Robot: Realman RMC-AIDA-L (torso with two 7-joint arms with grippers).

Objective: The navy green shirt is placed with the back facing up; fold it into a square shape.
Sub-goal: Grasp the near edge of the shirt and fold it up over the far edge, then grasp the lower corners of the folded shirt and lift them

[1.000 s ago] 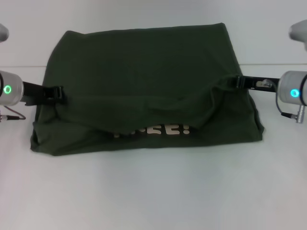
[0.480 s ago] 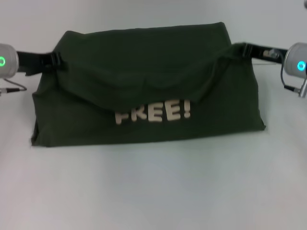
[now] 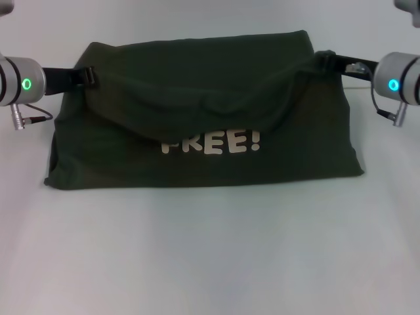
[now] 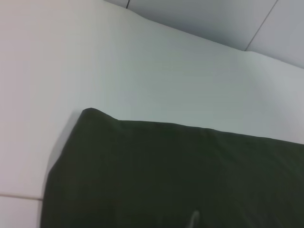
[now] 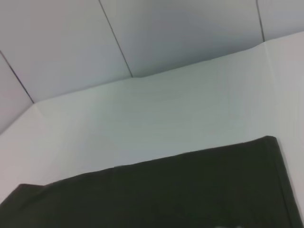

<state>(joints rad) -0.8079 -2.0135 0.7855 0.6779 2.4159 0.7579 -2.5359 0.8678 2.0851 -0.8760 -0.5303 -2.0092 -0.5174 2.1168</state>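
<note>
- The navy green shirt point(image 3: 203, 141), a large dark olive-green short-sleeved T-shirt of soft matte fabric, lies across the middle of the white table point(image 3: 210, 256) in front of me, stretched wide between my two arms.
- Its near edge lies on the table and a fold farther back is held up, with the cream "FREE!" lettering point(image 3: 211, 142) just below the sagging lifted fold.
- That lifted fold droops in a shallow curve between my two grips, highest at the ends and lowest over the lettering.
- My left gripper point(image 3: 90, 77), a black clamp on the end of my left arm, is at the shirt's left upper corner, clenched on the lifted fabric there.
- My right gripper point(image 3: 326, 62), the matching black clamp, is at the shirt's right upper corner, pinching a bunched peak of the same lifted fold.
- Both my wrists show a silver cuff with a lit ring, green on the left one point(image 3: 26, 83) and blue on the right one point(image 3: 394, 84), each just outside the shirt's sides.
- From my left wrist camera I see only a dark green slab of the shirt point(image 4: 180, 175) with one rounded corner against the white table surface point(image 4: 142, 61); my own fingers do not show.
- From my right wrist camera the shirt point(image 5: 166, 194) fills the lower part as a flat dark band with a straight far edge, the white table point(image 5: 156, 118) beyond it and grey wall panels point(image 5: 180, 33) behind.
</note>
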